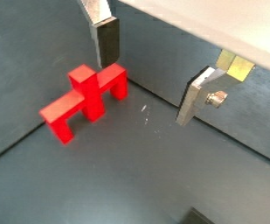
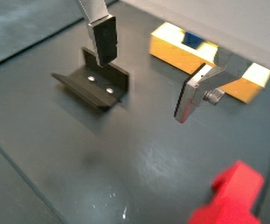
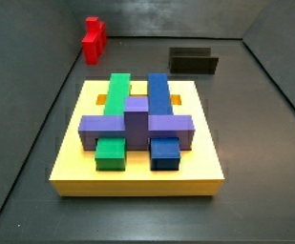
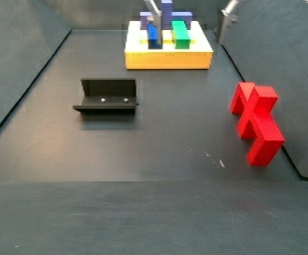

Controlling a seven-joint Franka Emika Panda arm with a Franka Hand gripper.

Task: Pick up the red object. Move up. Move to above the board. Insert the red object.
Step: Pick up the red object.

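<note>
the bright red plastic comb-shaped block (image 4: 256, 122) stands upright on the dark grey surface (image 4: 143, 149), close to one side wall in a side view and right against the far corner where two walls meet in a side view (image 3: 94, 39); nothing sits on it or grips it. the claw (image 1: 155, 74) hangs in the air above the surface with its flat silver fingers (image 1: 106, 39) spread wide apart and nothing between them; in a wrist view one finger's tip appears just over the end of the red block, though whether it touches cannot be told. in a wrist view (image 2: 151, 74) the same spread fingers frame the dark l-shaped bracket fixture (image 2: 96, 86), which stands upright on its base plate out in the open middle of the floor (image 4: 110, 97), well apart from the red block. the large thick yellow square board (image 3: 139, 143) rests near the opposite end of the surface, with a broad stretch of bare dark floor between it and the red block. on the board a purple cross-shaped block (image 3: 136, 127) sits across a long green block (image 3: 115, 95) and a long blue block (image 3: 158, 93), all standing proud of the yellow top. low grey walls (image 4: 30, 80) edge the surface on every visible side. only the tip of the claw shows at the top edge of a side view (image 4: 229, 8).
</note>
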